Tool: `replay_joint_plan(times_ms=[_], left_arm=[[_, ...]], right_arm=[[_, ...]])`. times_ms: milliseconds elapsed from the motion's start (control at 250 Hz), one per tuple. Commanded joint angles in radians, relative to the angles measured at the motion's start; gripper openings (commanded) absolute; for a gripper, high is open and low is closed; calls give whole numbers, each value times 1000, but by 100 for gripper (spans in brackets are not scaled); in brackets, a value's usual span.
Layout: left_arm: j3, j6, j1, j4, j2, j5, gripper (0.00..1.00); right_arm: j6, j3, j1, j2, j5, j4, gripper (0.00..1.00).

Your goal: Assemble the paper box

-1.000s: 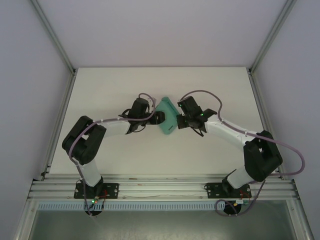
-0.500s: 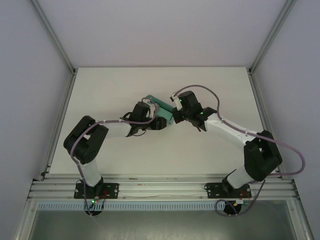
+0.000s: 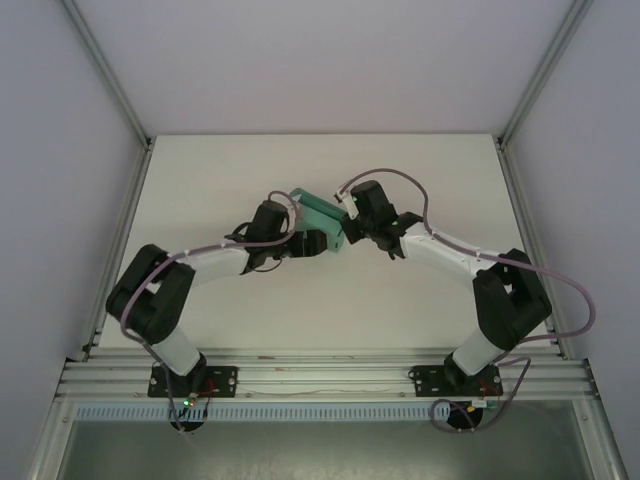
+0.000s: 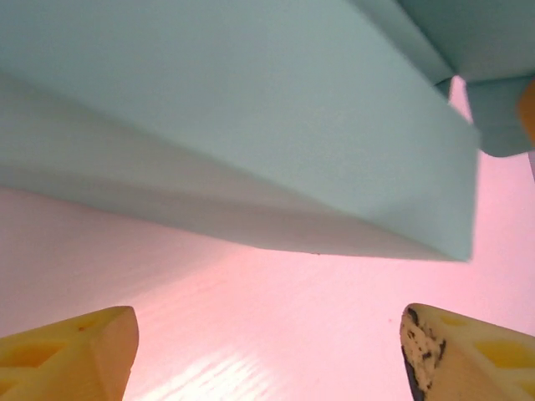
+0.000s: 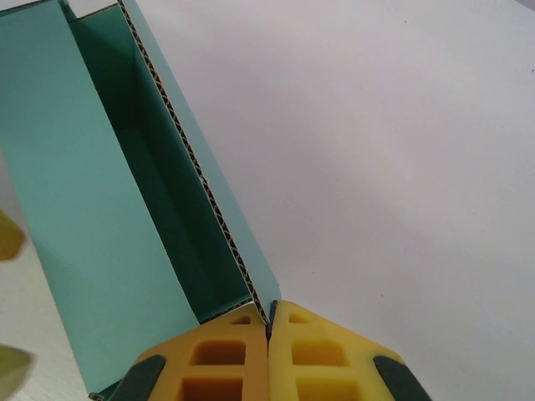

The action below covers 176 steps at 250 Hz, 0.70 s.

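"Looking down from above, where's the paper box (image 3: 318, 212)?"

"About the middle of the white table (image 3: 200, 180), between the two wrists. The right gripper (image 3: 343, 228) is up against its right end. The left gripper (image 3: 312, 243) sits just beside its near side."

"Is the left one holding it?"

"From up there I can't tell. The left wrist camera is clearer. The two yellow fingers (image 4: 75, 359) stand wide apart in the bottom corners with nothing between them. The teal card stretches across the top of that view, a long flat face with a sharp fold along it, and pale table shows underneath."

"And from the right wrist?"

"There the two yellow pads (image 5: 226, 359) are pressed together, and the corner of one corrugated wall is nipped in the seam between them. So that pincer is clamped on the box. The box runs up and to the left from the pads. It's open, with the darker inside showing between two long walls, and there's bare table to the right."

"Is it resting on the table or lifted?"

"I can't tell from any of these."
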<state>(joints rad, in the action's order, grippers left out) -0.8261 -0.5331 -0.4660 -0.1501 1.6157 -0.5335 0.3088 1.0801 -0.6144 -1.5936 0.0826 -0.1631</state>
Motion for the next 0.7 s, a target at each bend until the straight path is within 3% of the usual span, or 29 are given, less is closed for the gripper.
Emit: replay_joint_plan(times_ms=[0, 84, 148, 308, 516, 700], left_arm=[[10, 16, 31, 135, -100, 59, 88], [-18, 45, 85, 230, -147, 150, 100], [-59, 94, 137, 252, -139, 154, 100], [-221, 208, 222, 277, 3, 23, 100], [-278, 252, 249, 234, 83, -180, 85], [-297, 278, 249, 222, 144, -244, 65]], right_arm=[[39, -5, -5, -9, -5, -28, 0], [49, -10, -5, -9, 11, -20, 0], [51, -12, -4, -12, 21, -7, 0], [59, -3, -5, -23, 20, -9, 0], [56, 9, -4, -22, 30, -9, 0], [59, 27, -4, -30, 38, -29, 0]])
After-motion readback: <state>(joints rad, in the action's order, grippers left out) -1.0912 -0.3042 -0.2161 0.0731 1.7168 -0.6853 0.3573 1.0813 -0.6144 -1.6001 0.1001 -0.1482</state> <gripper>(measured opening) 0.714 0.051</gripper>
